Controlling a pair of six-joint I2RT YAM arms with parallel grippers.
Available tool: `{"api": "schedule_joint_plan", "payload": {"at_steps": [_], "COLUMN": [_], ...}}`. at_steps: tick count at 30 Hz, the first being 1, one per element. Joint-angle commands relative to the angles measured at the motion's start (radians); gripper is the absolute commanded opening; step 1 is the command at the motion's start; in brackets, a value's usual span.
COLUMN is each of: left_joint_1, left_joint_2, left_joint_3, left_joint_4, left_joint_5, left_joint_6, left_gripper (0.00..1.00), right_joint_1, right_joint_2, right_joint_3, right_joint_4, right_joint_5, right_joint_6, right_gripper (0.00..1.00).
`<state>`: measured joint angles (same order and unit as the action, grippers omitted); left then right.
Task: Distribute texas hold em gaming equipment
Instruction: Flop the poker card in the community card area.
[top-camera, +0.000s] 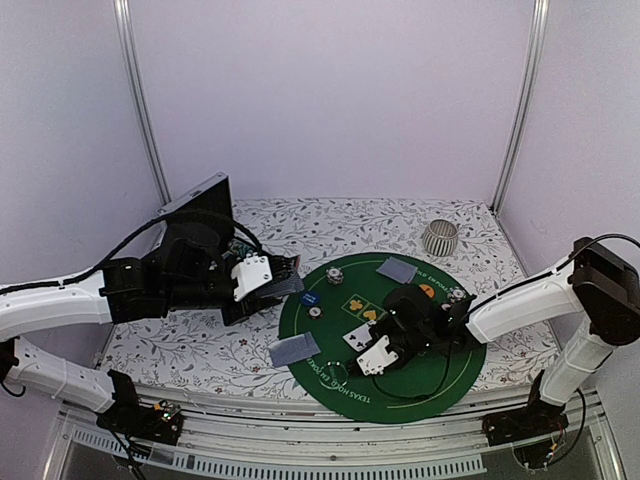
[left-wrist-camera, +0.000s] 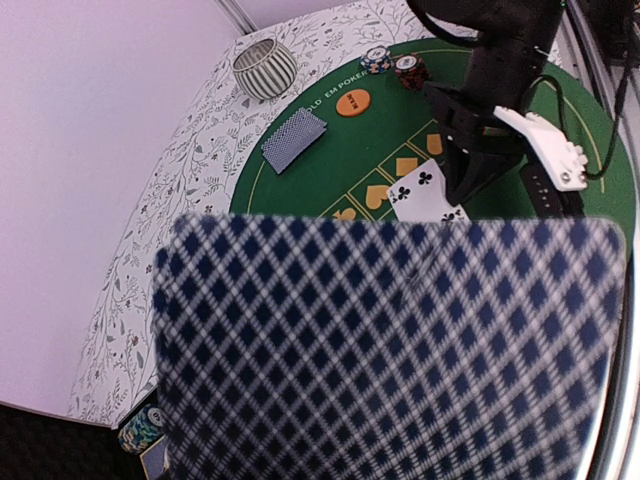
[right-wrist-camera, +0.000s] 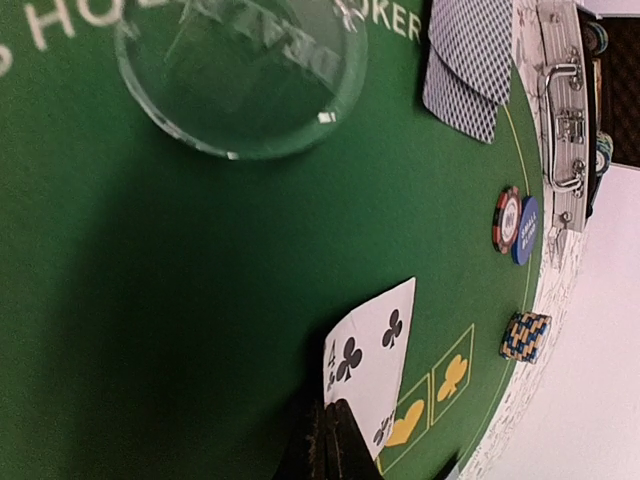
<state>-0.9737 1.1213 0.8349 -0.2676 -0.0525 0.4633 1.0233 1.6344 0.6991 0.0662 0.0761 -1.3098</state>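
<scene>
Aluminium case (right-wrist-camera: 562, 105) holds striped chips (left-wrist-camera: 142, 428); left pincer (top-camera: 284, 284) grips card (left-wrist-camera: 400, 350) deck.

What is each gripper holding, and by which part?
Left gripper holds a blue-backed deck of cards; the grip point is hidden. Right gripper pinches the face-up clubs card by a long side.

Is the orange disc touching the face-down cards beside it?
Apart. The left wrist view shows green mat between the orange disc and the face-down cards.

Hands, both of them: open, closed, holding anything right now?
Left hand: part open around a blue-backed deck of cards.
Right hand: closed on the face-up clubs card.
</scene>
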Motion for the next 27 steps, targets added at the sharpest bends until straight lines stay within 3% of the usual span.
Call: {"api": "schedule_joint_plan", "payload": {"at_steps": [1,12,27], "left_joint_1": [0.012,0.013,0.017], "left_joint_2": [-0.015,-0.02,-0.029], "left_joint_3": [-0.008,-0.01,-0.013], "left_joint_4": [0.021,0.021,0.022], "left_joint_5": [0.007,0.007,0.006], "left_joint_6": [0.006,0.007,0.009], "left_gripper": [0.42,0.43,0.43], "right_joint_1": [-0.06,-0.143,-0.205], "right_joint_2": [0.049,0.156,0.295], "right_joint_3": [0.073,0.179,0.324], "right_joint_4": [-0.013,-0.003,-0.041], "right_joint_5": [-0.033,-0.116,-0.132], "right_joint_6": [-0.136,-0.388,-0.527], "right_gripper": [0.02,0.02,0.02]}}
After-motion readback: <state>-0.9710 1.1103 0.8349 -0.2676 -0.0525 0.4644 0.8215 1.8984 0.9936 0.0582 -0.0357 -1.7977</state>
